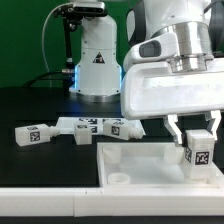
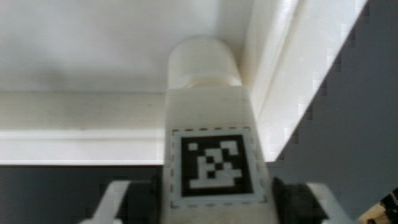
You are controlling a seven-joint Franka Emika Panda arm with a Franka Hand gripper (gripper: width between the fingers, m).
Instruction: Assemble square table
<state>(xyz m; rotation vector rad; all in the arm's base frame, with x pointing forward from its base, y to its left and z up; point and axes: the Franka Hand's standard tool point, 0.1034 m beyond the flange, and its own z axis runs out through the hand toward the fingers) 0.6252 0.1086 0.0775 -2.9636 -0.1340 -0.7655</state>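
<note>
Watching from the side, I see the gripper [image 1: 197,140] clenched on 1 stubby white leg [image 1: 198,152], a finger [image 2: 121,200] pressed to each flank and the black-and-white tag turned outward to the exterior view. The leg stands at the exterior view's right, in a corner socket of the square table top [image 1: 140,162], which lies flat on the black table [image 1: 40,165] with its raised rim upward.

The hold looks deliberate to me. Pinching the leg by its tagged upper half leaves the lower end free, so that end can go into a socket without the fingers fouling the rim. The top lies rim-up, I judge, so its corner sockets face the arm; 1 round socket [image 1: 118,178] shows at the near corner on the exterior view's left.

The leg's long axis stands upright, in line with the fingers. In the wrist view it runs straight away from the camera, its rounded end pointing down at the inside of the top, close beside the rim wall.

3 loose legs [image 1: 82,126] lie on their sides on the black table behind the top, well apart from the gripper, their long axes roughly level.
</note>
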